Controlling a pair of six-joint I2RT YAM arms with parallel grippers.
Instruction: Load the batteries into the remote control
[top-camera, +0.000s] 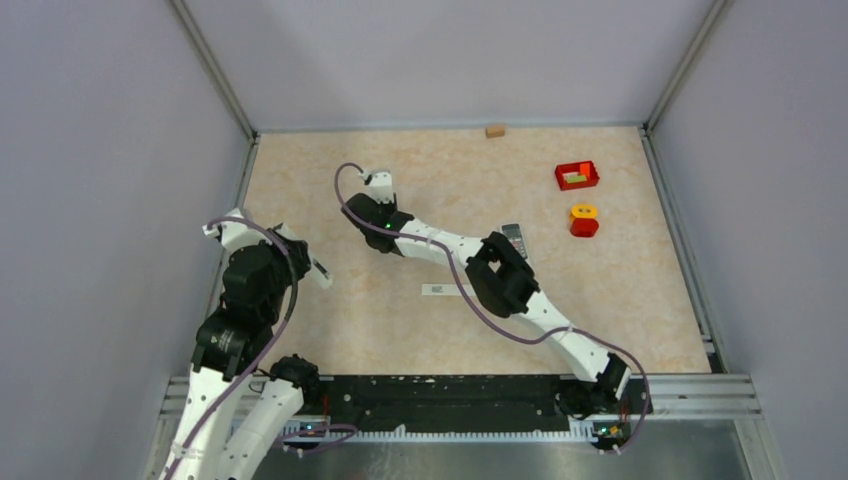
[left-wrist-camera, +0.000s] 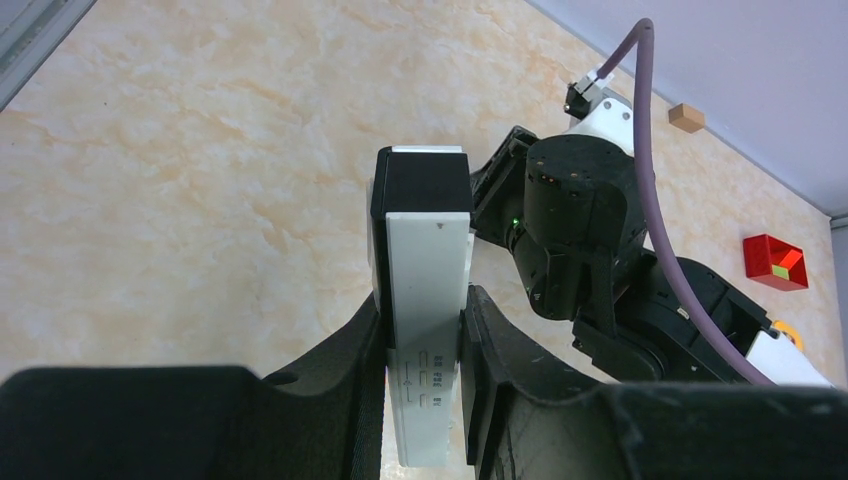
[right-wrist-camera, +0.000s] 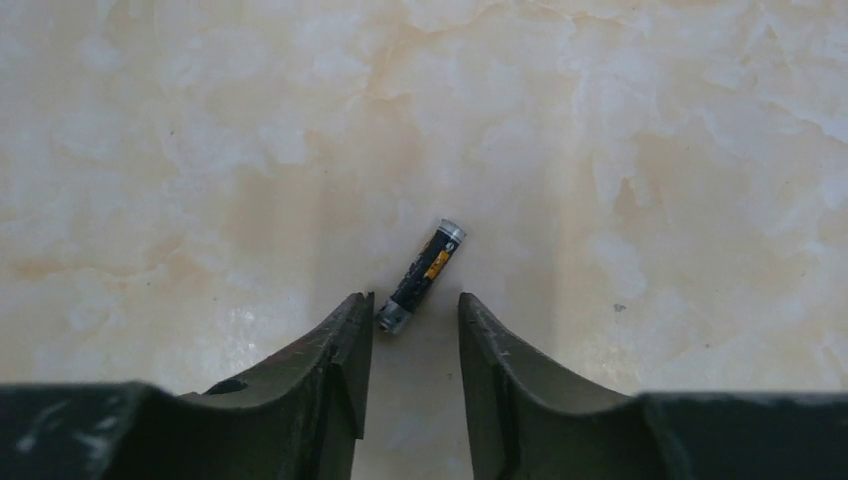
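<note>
Right gripper (right-wrist-camera: 414, 302) parted around a black-orange battery (right-wrist-camera: 424, 270), print unreadable; left gripper (left-wrist-camera: 424, 312) clamps a white bar (left-wrist-camera: 430, 250) showing battery symbols.

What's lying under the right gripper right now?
One battery lies on the table, its near end between the right gripper's open fingers. In the top view, the right arm covers it.

Bright, even overhead light; shadows soft, faint.
</note>
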